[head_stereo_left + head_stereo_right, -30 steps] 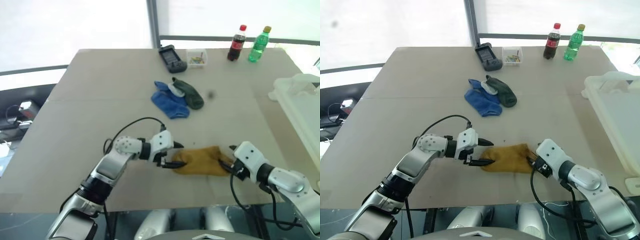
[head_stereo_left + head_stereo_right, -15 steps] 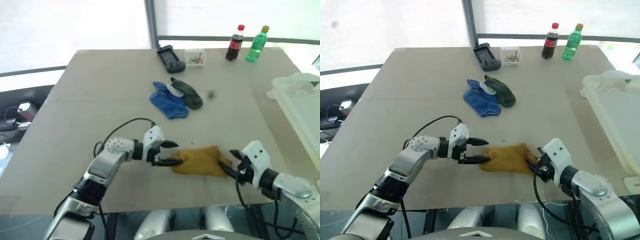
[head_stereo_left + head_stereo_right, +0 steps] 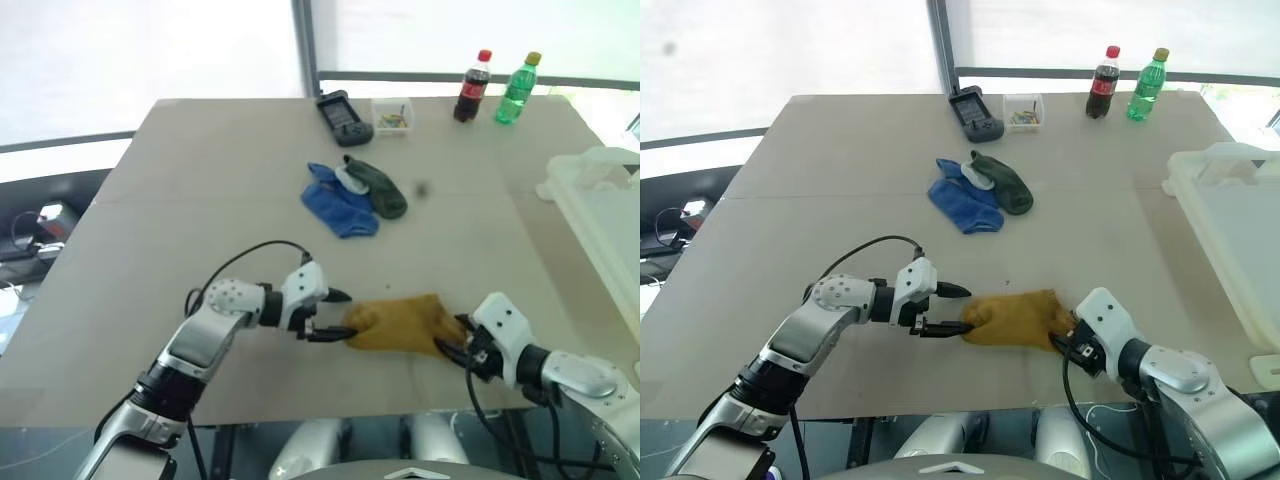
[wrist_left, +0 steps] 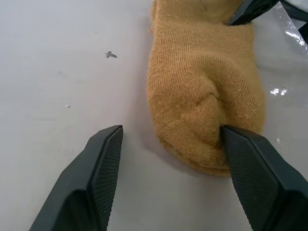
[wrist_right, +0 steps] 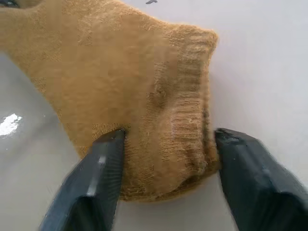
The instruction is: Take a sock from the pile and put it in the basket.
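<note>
Nearest the robot, a mustard-yellow sock (image 3: 398, 324) lies flat on the grey table (image 3: 200, 200) between both grippers. The right gripper (image 5: 166, 144) stands open around the sock's ribbed cuff; its two black fingers (image 5: 103, 163) touch the fabric from either side. The left gripper (image 4: 168, 139) has drawn slightly back toward the left; its jaws stand apart, one finger (image 4: 250, 159) touching the sock's toe end, the other resting on bare table. The sock has not shifted. Farther back, the rest of the pile (image 3: 352, 195), blue and dark green-grey socks, is unchanged. The whitish basket (image 3: 600, 200) sits at the table's right edge. At the far edge stand a cola bottle (image 3: 474, 86) and a green bottle (image 3: 519, 88).
</note>
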Tool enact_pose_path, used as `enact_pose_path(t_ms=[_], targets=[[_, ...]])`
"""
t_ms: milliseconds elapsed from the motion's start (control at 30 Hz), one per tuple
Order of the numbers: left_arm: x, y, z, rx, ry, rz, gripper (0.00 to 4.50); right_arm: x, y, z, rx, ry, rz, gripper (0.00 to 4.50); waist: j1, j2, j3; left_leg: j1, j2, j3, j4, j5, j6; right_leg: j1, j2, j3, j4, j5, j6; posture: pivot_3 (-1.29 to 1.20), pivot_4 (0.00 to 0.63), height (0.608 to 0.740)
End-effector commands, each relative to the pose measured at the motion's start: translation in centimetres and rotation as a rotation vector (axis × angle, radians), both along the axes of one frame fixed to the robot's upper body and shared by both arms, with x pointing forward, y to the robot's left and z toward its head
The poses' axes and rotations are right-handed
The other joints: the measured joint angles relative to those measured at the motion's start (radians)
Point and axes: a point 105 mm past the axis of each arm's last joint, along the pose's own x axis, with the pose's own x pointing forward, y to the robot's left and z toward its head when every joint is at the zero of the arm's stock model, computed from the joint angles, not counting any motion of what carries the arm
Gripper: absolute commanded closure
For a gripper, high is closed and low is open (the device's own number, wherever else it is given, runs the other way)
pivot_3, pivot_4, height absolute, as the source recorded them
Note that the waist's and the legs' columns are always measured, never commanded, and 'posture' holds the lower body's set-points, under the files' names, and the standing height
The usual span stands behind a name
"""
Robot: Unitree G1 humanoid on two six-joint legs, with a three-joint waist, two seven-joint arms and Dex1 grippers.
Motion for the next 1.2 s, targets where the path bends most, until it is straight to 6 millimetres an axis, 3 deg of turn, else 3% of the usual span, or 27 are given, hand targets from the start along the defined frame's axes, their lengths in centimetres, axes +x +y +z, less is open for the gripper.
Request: enact_pose_path(t_ms=[33,67,133,267,500,633,700,767,800,900,967,1200], targets=[[-1.1,-0.7,-1.5,0.019,0.072,-0.030,1.52,-0.1,-0.3,-0.8,-0.025,0.027,-0.003,2.91,0.000,0.000,0.000,0.000,0.000,0.000,0.000,0.000,0.000,0.000,0.000,0.000,0.000,0.000,0.000,0.00,0.150,0.740],[-1.2,-0.8,-1.7,0.017,0.082,-0.032,1.73,-0.1,-0.2,-0.8,-0.024,0.027,-0.001,3.43,0.000,0.000,0.000,0.000,0.000,0.000,0.000,0.000,0.000,0.000,0.000,0.000,0.000,0.000,0.000,0.00,0.150,0.740],[-1.2,-0.9,-1.7,0.013,0.088,-0.032,2.65,-0.1,-0.2,-0.8,-0.024,0.024,0.001,4.34,0.001,-0.001,-0.001,0.000,0.000,0.000,0.000,0.000,0.000,0.000,0.000,0.000,0.000,0.000,0.000,0.00,0.150,0.740],[-0.6,-1.1,-1.2,-0.018,0.098,-0.001,4.30,0.1,-0.4,-0.7,-0.032,0.012,-0.010,4.50,0.004,-0.001,-0.001,0.000,0.000,0.000,0.000,0.000,0.000,0.000,0.000,0.000,0.000,0.000,0.000,0.00,0.150,0.740],[0.5,-0.8,0.3,-0.069,0.124,0.068,4.30,1.7,-1.0,-0.1,-0.080,-0.052,-0.024,4.50,0.007,-0.001,-0.001,0.001,0.000,0.000,0.000,0.000,0.000,0.000,0.000,0.000,0.000,0.000,0.000,0.00,0.150,0.740],[1.8,0.3,1.4,-0.070,0.119,0.124,4.30,2.8,0.0,0.1,-0.075,-0.064,0.041,4.50,0.005,-0.002,0.001,0.000,0.000,0.000,0.000,0.000,0.000,0.000,0.000,-0.001,0.001,0.000,0.000,0.00,0.150,0.740],[2.6,1.1,1.5,-0.053,0.113,0.143,4.50,3.7,0.6,0.2,-0.068,-0.074,0.055,3.73,0.000,-0.002,0.001,0.000,0.000,0.000,0.000,0.000,0.000,0.000,0.001,-0.001,0.001,0.000,0.000,0.00,0.150,0.740],[2.9,1.4,1.7,-0.046,0.123,0.138,4.50,4.5,0.9,0.1,-0.074,-0.081,0.056,2.89,-0.004,-0.002,0.001,0.000,0.000,0.000,0.000,0.000,0.000,-0.001,0.001,-0.001,0.001,0.000,0.000,0.00,0.150,0.740],[3.1,1.5,1.8,-0.044,0.125,0.134,3.93,4.8,1.0,0.0,-0.083,-0.087,0.054,2.56,-0.005,-0.002,0.001,0.000,0.000,0.000,0.000,0.000,0.000,-0.001,0.001,-0.001,0.001,0.000,0.000,0.00,0.150,0.740],[3.9,1.3,2.4,-0.066,0.114,0.164,2.92,5.3,1.1,-0.1,-0.117,-0.114,0.061,1.27,-0.005,-0.002,0.001,0.000,0.000,0.000,-0.001,0.000,0.000,-0.001,0.001,-0.001,0.000,0.000,0.000,0.00,0.150,0.740],[3.9,1.2,3.2,-0.112,0.135,0.194,1.98,5.1,1.2,0.3,-0.106,-0.121,0.070,1.23,-0.005,-0.002,0.001,0.000,0.000,0.000,-0.001,0.000,0.000,-0.002,0.001,-0.001,-0.001,0.000,0.000,0.00,0.150,0.740],[1.5,2.8,3.7,-0.194,0.431,0.323,1.98,3.6,1.9,4.6,0.005,-0.275,0.177,1.23,-0.004,0.000,0.004,-0.002,0.001,0.000,-0.002,0.000,0.000,-0.004,0.002,0.000,-0.001,0.000,0.000,0.00,0.150,0.740]])
